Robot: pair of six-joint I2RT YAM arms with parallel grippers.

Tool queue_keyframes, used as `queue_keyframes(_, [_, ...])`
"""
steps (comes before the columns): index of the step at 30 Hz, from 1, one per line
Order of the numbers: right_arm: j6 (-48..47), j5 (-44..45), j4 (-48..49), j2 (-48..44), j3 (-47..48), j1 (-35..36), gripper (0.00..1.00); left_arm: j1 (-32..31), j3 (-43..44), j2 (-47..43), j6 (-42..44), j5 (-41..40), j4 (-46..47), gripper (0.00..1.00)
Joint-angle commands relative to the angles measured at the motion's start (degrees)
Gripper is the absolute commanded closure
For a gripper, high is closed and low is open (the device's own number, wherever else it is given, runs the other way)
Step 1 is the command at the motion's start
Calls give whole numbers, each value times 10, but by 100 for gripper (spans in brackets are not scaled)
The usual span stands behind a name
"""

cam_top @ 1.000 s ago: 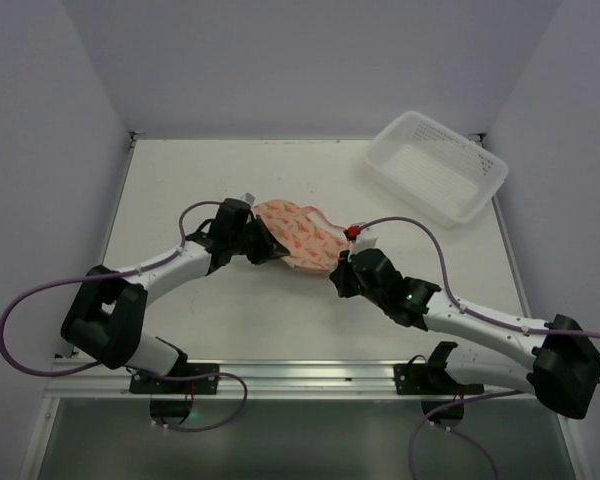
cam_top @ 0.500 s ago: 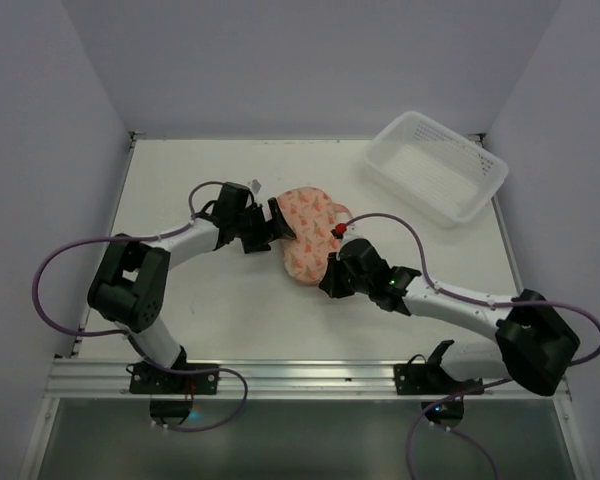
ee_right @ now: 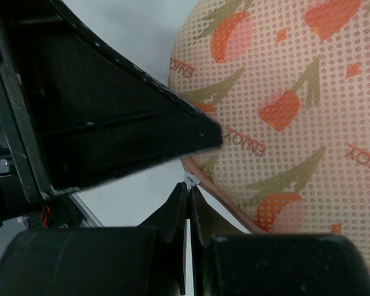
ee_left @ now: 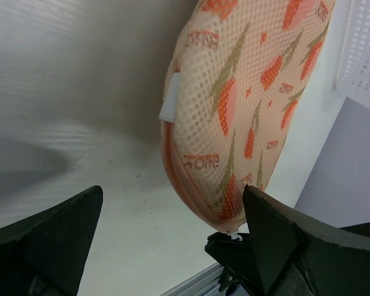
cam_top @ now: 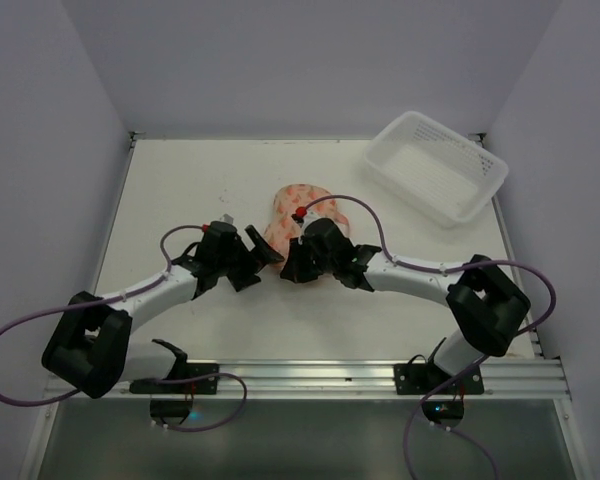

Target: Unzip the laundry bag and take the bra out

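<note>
The laundry bag point(cam_top: 290, 198) is a peach mesh pouch with an orange pattern, lying mid-table, zipped along the pink rim I can see. In the left wrist view its rounded end point(ee_left: 234, 105) hangs just ahead of my left gripper point(ee_left: 172, 237), which is open wide and touches nothing. My left gripper point(cam_top: 263, 258) sits at the bag's near-left side. My right gripper point(ee_right: 188, 192) is shut on the small white zipper pull point(ee_right: 193, 180) at the bag's point(ee_right: 283, 111) near rim. Seen from above, the right gripper point(cam_top: 290, 268) covers the bag's near end. The bra is hidden.
A white slotted plastic basket point(cam_top: 438, 165) stands at the back right, and its edge point(ee_left: 364, 49) shows in the left wrist view. The left gripper's dark finger point(ee_right: 111, 123) fills the upper left of the right wrist view, close to the right fingertips.
My left gripper has opened, let go of the bag and drawn back toward the near left. My right gripper has swept left along the bag's near rim, and the bag has swung round.
</note>
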Motion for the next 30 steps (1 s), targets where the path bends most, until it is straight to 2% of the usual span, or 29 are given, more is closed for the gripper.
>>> queue_keyframes(1, [10,-22,18,9,23,6,100,-29,6,17,-45,-28,66,2])
queue_keyframes(3, [10,-23,19,10,25,7,100,-31,6,26,-50,-44,67,6])
queue_keyframes(6, [9,-18,13,8,22,9,100,-32,7,38,-48,-57,75,17])
queue_keyframes(7, [8,-13,11,4,21,9,100,-33,7,37,-45,-62,69,34])
queue_keyframes(9, [8,-4,-3,-7,5,9,100,-32,6,34,-43,-73,61,57])
queue_keyframes(10, [8,16,-8,-24,-3,7,100,-32,6,29,-35,-77,53,81])
queue_keyframes(12, [1,39,-26,-46,-35,2,100,-30,7,24,-24,-85,41,100])
queue_keyframes(15, [3,58,-47,-96,-92,-20,100,-18,5,17,2,-78,15,100])
queue_keyframes(18, [11,59,-88,-157,-149,-92,100,-6,6,6,40,-62,-3,100])
queue_keyframes(22, [-5,72,-142,-259,-198,-146,100,10,39,0,133,-67,-63,100])
queue_keyframes(26, [-19,68,-158,-282,-193,-150,100,30,76,12,200,-89,-100,100])
queue_keyframes(30, [-16,-2,-114,-259,-188,-148,100,49,135,63,237,-75,-104,98])
